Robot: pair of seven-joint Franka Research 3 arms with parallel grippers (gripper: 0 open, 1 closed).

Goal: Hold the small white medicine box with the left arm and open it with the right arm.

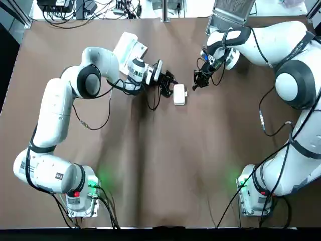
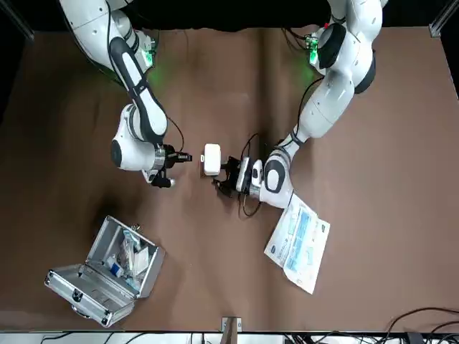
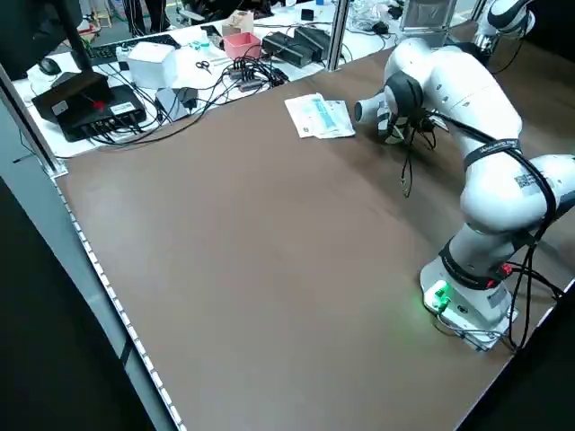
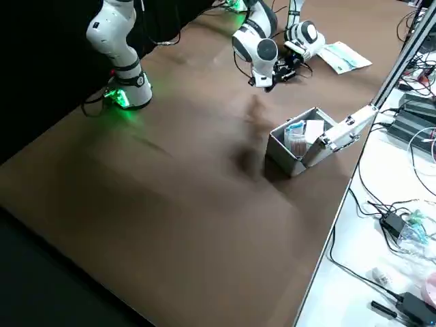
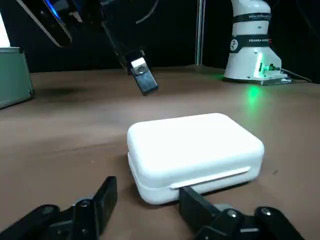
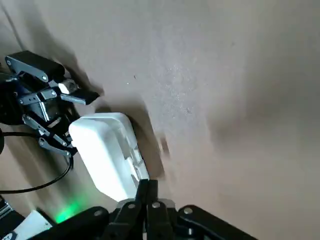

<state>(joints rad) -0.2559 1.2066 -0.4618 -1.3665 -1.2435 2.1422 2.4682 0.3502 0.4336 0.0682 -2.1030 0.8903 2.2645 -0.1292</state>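
White box point(image 1: 179, 94) just before spread left hand point(image 1: 169, 84)

top and front cameras face opposite ways, sharing the white box point(image 1: 179, 94).

White medicine box point(image 2: 211, 159) is seen flat on brown desk point(image 2: 373, 179), btwn the two claws: right claw point(image 2: 185, 157) just beside one end, left claw point(image 2: 224, 176) close at the other. Open metal case point(image 2: 107, 272) & leaflet point(image 2: 297, 242) are laid well apart from both claws.
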